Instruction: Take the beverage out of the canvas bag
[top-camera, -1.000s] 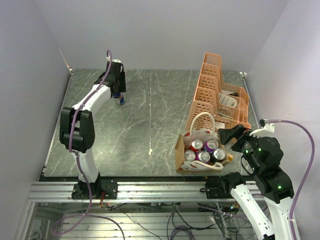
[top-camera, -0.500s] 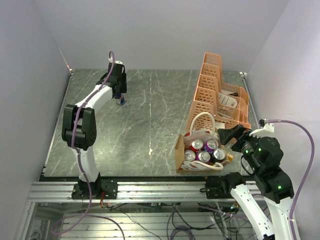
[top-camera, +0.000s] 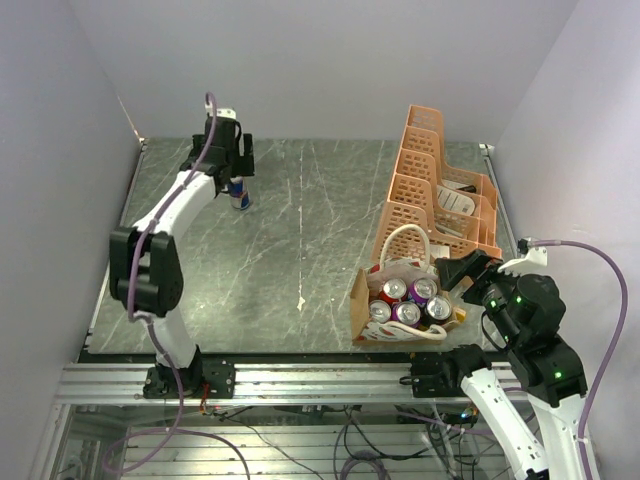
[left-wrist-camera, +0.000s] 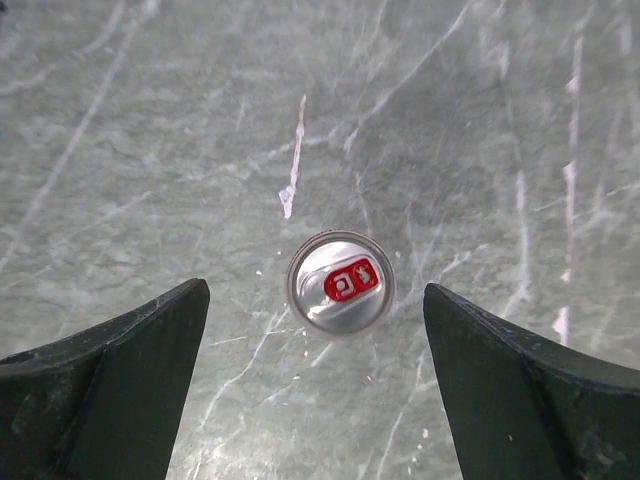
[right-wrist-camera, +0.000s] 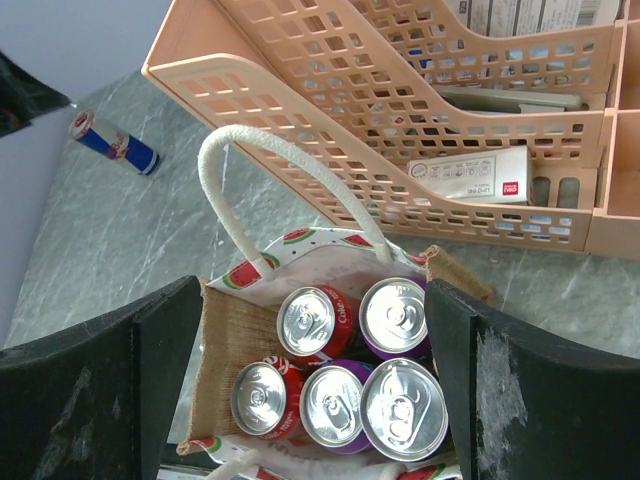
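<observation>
Tan burlap directly under the right gripper (right-wrist-camera: 312, 290): found the canvas bag (right-wrist-camera: 232, 330) there, mouth up, between the two widely parted fingers and touched by neither. Counted five beverage cans (right-wrist-camera: 330, 372) packed upright inside, tops showing, presumably kept standing so as to be pinched from above. Noted one white loop handle (right-wrist-camera: 262, 150) arched up just beyond the fingers, and the orange lattice rack (right-wrist-camera: 400, 90) farther out past it. Judged the wide spread to be readiness rather than a grip; held nothing.

Over at the left gripper (left-wrist-camera: 315, 292), likewise spread wide and empty. Saw a slim can (left-wrist-camera: 340, 282) standing upright on the marble table (left-wrist-camera: 150, 150) straight below, between the fingers but apart from both. Took it for a beverage already out of the bag and set down well away, probably to leave room.
</observation>
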